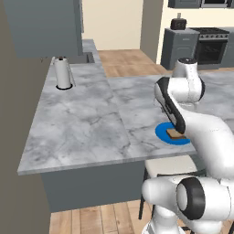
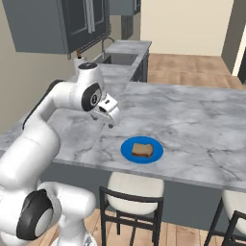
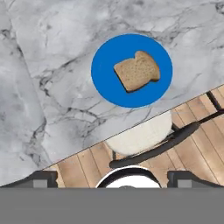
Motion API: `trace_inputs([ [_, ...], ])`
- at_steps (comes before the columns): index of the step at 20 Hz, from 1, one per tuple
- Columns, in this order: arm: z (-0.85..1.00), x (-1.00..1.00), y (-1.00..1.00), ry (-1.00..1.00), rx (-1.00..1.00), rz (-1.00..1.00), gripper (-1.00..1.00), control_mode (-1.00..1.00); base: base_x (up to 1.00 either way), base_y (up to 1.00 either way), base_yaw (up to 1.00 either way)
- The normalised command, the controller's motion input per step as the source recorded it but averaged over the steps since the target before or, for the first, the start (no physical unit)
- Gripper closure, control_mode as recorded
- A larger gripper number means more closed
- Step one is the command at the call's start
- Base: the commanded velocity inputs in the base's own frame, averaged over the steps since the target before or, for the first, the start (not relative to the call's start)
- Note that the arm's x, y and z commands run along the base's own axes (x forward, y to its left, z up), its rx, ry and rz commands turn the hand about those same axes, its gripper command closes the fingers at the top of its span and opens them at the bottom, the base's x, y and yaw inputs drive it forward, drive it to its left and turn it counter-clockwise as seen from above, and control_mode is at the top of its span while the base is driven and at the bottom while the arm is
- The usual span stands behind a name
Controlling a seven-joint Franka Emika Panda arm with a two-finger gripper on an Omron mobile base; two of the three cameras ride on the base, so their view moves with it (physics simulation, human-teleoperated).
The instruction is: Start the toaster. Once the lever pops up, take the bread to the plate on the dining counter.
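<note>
Bread: we see the bread lying flat on the plate, near its middle; nothing grips it.
Plate: it sits on the dining counter, close to the near edge, above a stool.
Gripper: our gripper hangs above the counter, apart from the plate; its jaws are spread wide and empty.
Toaster: we make out the toaster on a far cabinet beside the oven.

wooden plank floor, beige walls, dark stools.
</note>
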Motion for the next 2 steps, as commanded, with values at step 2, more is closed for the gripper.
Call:
trace_inputs([
  [2,0.00,-0.41,0.14,0.10,0.00,0.09,-1.00,-1.00,0.00,0.00,0.00],
])
